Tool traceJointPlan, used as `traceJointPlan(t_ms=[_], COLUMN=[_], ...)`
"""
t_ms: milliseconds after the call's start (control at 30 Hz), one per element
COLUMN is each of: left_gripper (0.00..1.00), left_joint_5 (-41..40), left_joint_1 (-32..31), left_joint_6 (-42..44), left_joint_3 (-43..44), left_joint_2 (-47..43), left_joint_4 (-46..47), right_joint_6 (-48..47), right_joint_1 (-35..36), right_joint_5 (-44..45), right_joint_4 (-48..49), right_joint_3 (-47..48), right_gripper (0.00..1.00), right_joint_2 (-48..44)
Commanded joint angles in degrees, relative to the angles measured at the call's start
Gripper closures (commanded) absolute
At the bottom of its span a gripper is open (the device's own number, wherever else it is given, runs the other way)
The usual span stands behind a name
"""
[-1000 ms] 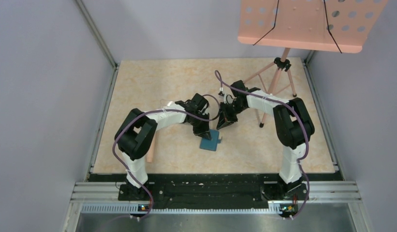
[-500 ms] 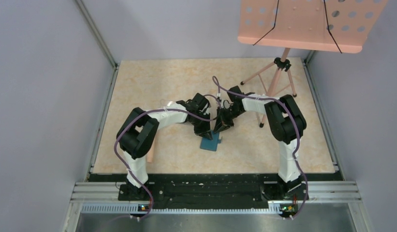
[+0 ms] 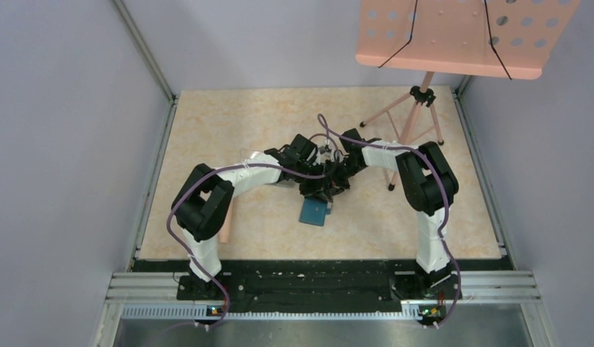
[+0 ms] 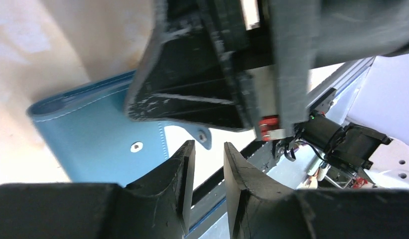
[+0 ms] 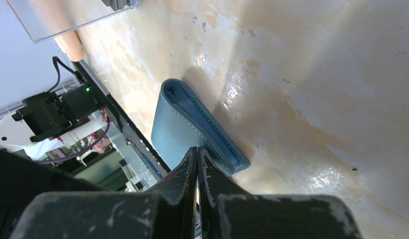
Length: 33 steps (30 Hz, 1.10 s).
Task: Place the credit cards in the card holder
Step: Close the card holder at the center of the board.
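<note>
Top external: card holder (image 3: 314,212) on table (image 3: 228,130), just nearward of both claws. Left claw (image 4: 208,149) ajar, empty; right claw (image 5: 198,152) closed, nothing visibly held

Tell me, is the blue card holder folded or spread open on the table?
Folded. In the right wrist view the card holder lies flat, its two leaves stacked and joined at a rounded spine.

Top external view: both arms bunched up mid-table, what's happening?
Both arms meet over the teal-blue card holder, which lies folded on the table. The right hand is shut, its tips right at the holder's edge; whether they touch it is unclear. The left hand hovers beside it, slightly open and empty. No credit card shows in any view, so none can be seen going in.
</note>
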Motion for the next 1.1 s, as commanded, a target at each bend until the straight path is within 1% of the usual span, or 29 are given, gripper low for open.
traceJointPlan(t_ms=[0, 133, 233, 433, 500, 567, 833, 900, 1067], left_gripper=[0.67, 0.65, 0.66, 0.67, 0.66, 0.65, 0.65, 0.67, 0.76], left_joint_5=[1.8, 0.3, -1.8, -8.8, -11.6, -12.9, -11.3, -11.0, -10.6], left_joint_1=[-1.5, -2.5, -3.5, -5.1, -5.5, -5.6, -6.5, -6.8, -7.2], left_joint_6=[0.2, 1.7, 3.3, 6.2, 7.0, 7.5, 8.4, 8.6, 8.9], left_joint_3=[4.4, 6.9, 9.8, 14.0, 15.1, 15.9, 17.4, 17.8, 18.0], left_joint_2=[0.9, 2.1, 3.7, 5.4, 5.8, 6.0, 8.1, 8.5, 8.9], left_joint_4=[0.1, -2.7, -6.5, -14.6, -16.5, -17.5, -17.7, -17.7, -17.8], right_joint_6=[-2.6, -2.6, -2.6, -2.7, -2.8, -2.8, -2.8, -2.7, -2.8], right_joint_1=[0.7, 0.7, 0.7, 0.7, 0.7, 0.7, 0.7, 0.7, 0.7], right_joint_5=[8.3, 8.3, 8.2, 8.1, 8.0, 8.0, 7.8, 7.8, 7.8], right_joint_4=[-1.4, -1.4, -1.4, -1.4, -1.4, -1.3, -1.2, -1.1, -1.1], right_joint_3=[-1.6, -1.8, -2.0, -2.2, -2.3, -2.4, -2.7, -2.6, -2.7], right_gripper=[1.00, 1.00, 1.00, 1.00, 1.00, 1.00, 1.00, 1.00, 1.00], right_joint_2=[2.3, 2.2, 2.2, 2.1, 2.1, 2.1, 2.2, 2.1, 2.3])
